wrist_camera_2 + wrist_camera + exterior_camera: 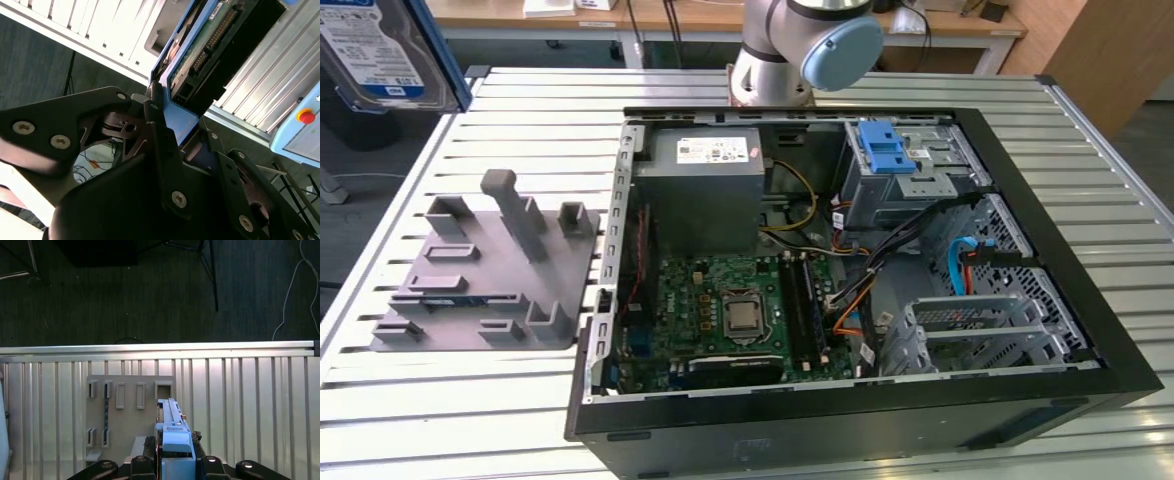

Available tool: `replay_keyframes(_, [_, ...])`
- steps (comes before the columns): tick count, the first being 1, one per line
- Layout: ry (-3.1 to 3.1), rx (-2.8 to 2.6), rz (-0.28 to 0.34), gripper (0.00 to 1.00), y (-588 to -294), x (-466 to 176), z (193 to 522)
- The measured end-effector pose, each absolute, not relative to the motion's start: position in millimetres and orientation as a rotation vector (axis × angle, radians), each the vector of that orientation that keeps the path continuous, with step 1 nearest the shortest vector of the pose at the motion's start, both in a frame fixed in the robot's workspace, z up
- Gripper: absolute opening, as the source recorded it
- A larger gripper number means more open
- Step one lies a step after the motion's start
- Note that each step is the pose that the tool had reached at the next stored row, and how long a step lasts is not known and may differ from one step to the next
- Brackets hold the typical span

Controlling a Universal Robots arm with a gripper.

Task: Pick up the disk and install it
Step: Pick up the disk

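Silver blue-framed disk (376,55), one, clamped in gripper (174,464) jaws, one grey fixture (494,290), one open computer case (854,425)

Find the disk (380,55) cut off by the top and left edges in the upper left of the exterior view; see only part of its label and blue carrier. Find the arm (807,45) cut off at the top edge, upper centre, and the computer case (854,440) at the bottom edge. In the second wrist view, note the disk running out of frame, its nearer end covered by the gripper (180,127). In the first wrist view, find the grey fixture (127,415) partly hidden behind both.
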State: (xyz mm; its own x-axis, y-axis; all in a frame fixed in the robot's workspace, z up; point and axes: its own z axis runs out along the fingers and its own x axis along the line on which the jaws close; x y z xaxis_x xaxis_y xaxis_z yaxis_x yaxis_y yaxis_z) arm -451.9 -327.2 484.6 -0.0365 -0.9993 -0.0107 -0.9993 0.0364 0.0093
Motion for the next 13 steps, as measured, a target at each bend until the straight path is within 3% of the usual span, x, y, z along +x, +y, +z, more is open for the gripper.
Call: replay_keyframes(13, [2.261,-2.18,0.022,0.36,-336.8,-451.1,484.8])
